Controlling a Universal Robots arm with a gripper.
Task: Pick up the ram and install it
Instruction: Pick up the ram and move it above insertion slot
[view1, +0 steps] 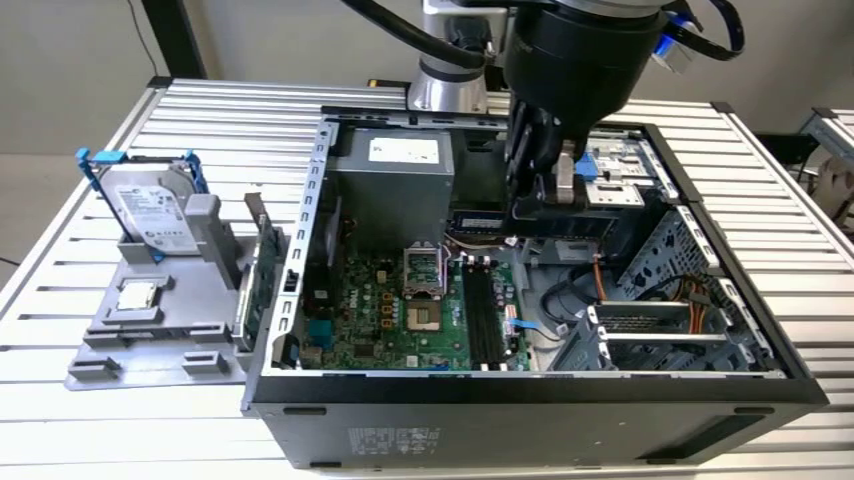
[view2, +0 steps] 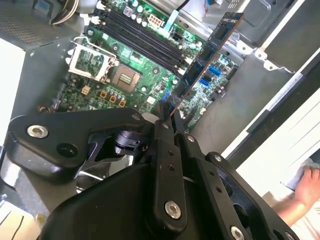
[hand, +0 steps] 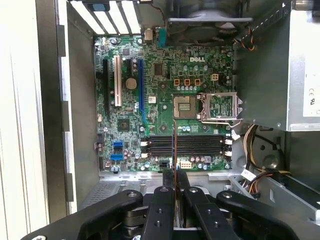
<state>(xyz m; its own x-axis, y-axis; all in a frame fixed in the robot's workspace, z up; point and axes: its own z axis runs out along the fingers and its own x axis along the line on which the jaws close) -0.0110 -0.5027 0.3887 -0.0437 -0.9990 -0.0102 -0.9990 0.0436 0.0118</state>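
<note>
Gripper (hand: 174, 176) hangs above the open computer case (view1: 534, 410), between the power supply (view1: 394, 175) and the drive cage (view1: 667, 270), with free room over the motherboard (hand: 165, 80). The jaws are closed on the ram (view2: 205, 57), a slim dark blue stick held edge-on above the black memory slots (hand: 185, 146) and clear of them. The case stands on a white slatted surface (view1: 134, 430). A grey fixture (view1: 147, 335) carrying a hard drive (view1: 147, 210) sits at the exterior view's left.

ram (view2: 209, 52) above motherboard (hand: 160, 112), motherboard in case (view1: 534, 415)
</note>
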